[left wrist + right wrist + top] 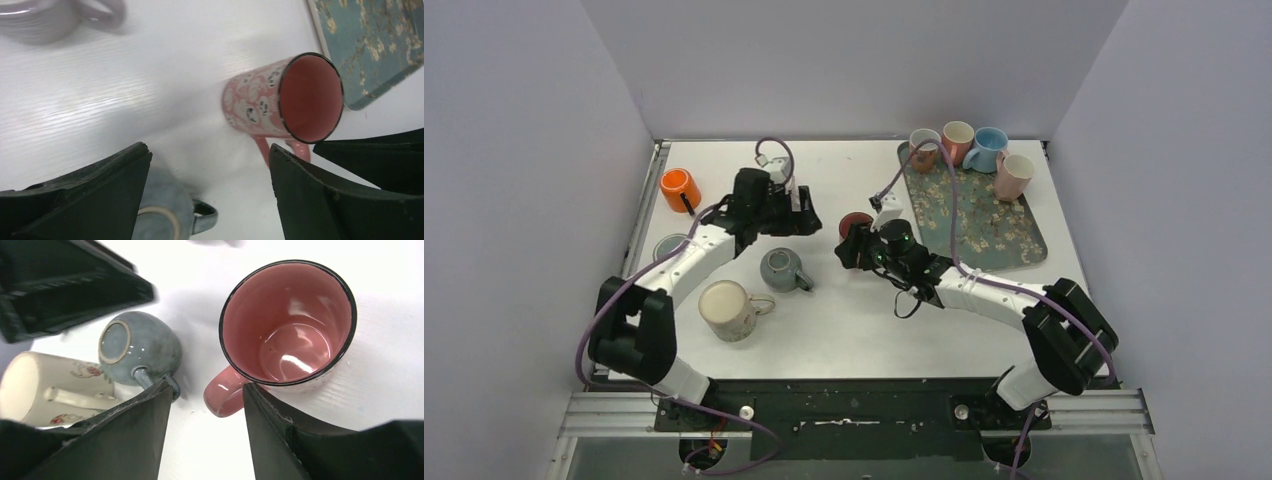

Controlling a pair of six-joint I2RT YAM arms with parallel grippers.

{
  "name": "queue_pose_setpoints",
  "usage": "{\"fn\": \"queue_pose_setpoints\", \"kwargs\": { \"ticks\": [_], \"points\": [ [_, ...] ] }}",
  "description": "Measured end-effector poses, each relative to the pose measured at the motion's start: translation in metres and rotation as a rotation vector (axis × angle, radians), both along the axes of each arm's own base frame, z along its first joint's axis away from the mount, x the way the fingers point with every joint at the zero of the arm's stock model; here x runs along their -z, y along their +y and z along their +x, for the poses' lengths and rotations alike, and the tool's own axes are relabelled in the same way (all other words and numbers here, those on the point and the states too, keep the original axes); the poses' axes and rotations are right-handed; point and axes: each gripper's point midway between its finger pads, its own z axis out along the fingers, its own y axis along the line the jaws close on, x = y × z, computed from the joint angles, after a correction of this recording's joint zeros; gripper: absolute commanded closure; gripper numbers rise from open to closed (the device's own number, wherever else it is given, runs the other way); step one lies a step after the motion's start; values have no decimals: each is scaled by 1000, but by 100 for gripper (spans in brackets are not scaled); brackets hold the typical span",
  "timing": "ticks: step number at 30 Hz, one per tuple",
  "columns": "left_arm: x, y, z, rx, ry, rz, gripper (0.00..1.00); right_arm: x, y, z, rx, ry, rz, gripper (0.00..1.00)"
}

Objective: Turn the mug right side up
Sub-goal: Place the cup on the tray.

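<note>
Right wrist view: pink mug (287, 325) standing mouth-up on the white worktop (390, 390), its handle (222, 395) turned toward the right gripper (206, 385). The jaws stand partly apart, one to either side of the handle, and clamp nothing. The right-hand jaw lies very close to the handle root; whether it touches cannot be told.

Left wrist view: left gripper (209, 148) with jaws wide and empty. The same mug sits ahead of them and slightly to one side, near the corner of the floral tray (370, 50).

Judged from these views, the mug is already upright and the remaining step is a clean retreat.

- **Principal hazard:** a jaw catching the handle loop as the right arm withdraws, which would drag or tip the mug on the smooth worktop. A sideways or rotating exit makes this likelier than a straight pull back along the handle line.
- **Second hazard:** the left arm's open jaws sweeping into the mug wall.
- **Third hazard:** the inverted grey-blue mug (137, 347) and the cream mug (45, 385) lie close beside the right gripper and could be knocked by its outer flank.
</note>
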Motion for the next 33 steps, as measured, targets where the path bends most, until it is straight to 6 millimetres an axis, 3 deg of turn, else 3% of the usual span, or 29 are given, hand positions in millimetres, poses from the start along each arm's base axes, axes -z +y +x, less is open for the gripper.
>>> {"fn": "queue_pose_setpoints", "kwargs": {
  "ticks": [6,9,16,21,26,29,33],
  "points": [
    [-19,76,-1,-188,-49,3,12,20,-2,1,107,85,-162,45],
    [-28,101,-5,-250,-71,9,11,39,-8,2,157,142,-237,47],
    [-42,105,-27,-225,-133,11,11,50,-27,2,238,171,-342,61],
    [-34,106,-44,-193,-136,29,11,52,-43,2,273,172,-424,55],
    [-22,106,-58,-163,-128,46,10,54,-43,11,269,165,-469,53],
    [-21,99,-64,-128,-133,45,10,58,-45,19,269,160,-491,62],
    [-25,90,-68,-87,-149,42,9,62,-46,24,246,149,-519,84]
  ]
}}
